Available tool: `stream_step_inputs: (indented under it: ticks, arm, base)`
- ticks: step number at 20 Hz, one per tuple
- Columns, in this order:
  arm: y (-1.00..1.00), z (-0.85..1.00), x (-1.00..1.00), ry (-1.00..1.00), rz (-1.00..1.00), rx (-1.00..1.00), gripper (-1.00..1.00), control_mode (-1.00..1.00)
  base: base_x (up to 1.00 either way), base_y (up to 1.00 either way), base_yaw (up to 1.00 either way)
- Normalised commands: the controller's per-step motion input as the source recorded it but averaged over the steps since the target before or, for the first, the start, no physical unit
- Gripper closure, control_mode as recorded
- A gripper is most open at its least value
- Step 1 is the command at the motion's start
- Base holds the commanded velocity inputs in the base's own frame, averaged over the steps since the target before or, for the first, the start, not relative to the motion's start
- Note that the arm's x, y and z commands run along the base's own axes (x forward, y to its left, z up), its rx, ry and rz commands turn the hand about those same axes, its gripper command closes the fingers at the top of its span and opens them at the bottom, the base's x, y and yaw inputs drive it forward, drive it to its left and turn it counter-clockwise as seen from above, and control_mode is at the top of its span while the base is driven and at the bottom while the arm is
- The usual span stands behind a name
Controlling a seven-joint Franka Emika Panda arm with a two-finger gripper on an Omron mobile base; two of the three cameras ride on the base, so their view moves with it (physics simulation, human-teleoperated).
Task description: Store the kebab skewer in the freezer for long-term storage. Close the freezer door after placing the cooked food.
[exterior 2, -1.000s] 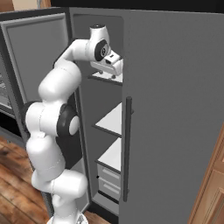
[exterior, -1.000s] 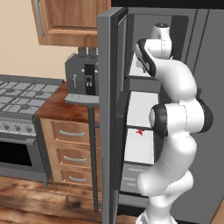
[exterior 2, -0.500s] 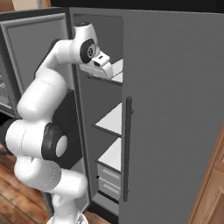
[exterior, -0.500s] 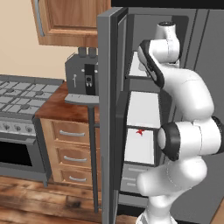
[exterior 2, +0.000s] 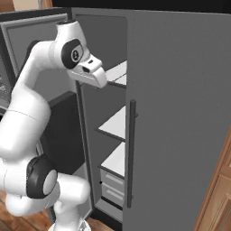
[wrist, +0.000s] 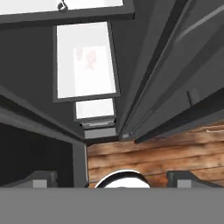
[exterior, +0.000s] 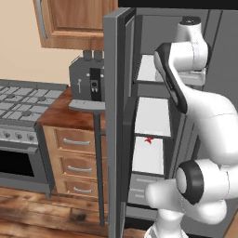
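Wood planks floor this kitchen, and at the left stands a stove (exterior: 23, 100) beside a brown counter (exterior: 65, 114) with drawers and a grey appliance (exterior: 90, 79) under a wooden cabinet (exterior: 74, 21). We see the freezer door (exterior: 116, 121) swung open, edge-on in the left base view, and behind it the freezer (exterior: 153, 116) with its flat white shelves. A small red item (exterior: 148, 139) lies on a lower shelf. The right base view adds the plain grey door (exterior 2: 180, 117) with its vertical bar handle (exterior 2: 131, 153). Our gripper (exterior 2: 97, 76) sits high by the top shelf, jaws spread wide and holding nothing. In the hand view a dark end of the kebab skewer (wrist: 63, 5) pokes over the upper shelf's edge; we cannot make out more of it.
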Motion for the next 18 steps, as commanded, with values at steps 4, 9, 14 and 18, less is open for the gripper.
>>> stream_step_inputs:
  ticks: [4, 9, 14, 18]
  arm:
    - [0.2, 0.07, -1.0, 0.16, 0.06, -0.01, -1.0, -1.0]
    - [0.03, 0.0, -1.0, 0.09, 0.16, 0.0, -1.0, -1.0]
    - [0.02, -0.21, -0.87, 0.1, 0.17, 0.04, -1.0, -1.0]
    - [0.2, -0.64, -0.71, 0.09, 0.09, 0.0, -1.0, -1.0]
  base:
    - [0.0, 0.0, 0.0]
    - [0.0, 0.0, 0.0]
    - [0.0, 0.0, 0.0]
    - [0.0, 0.0, 0.0]
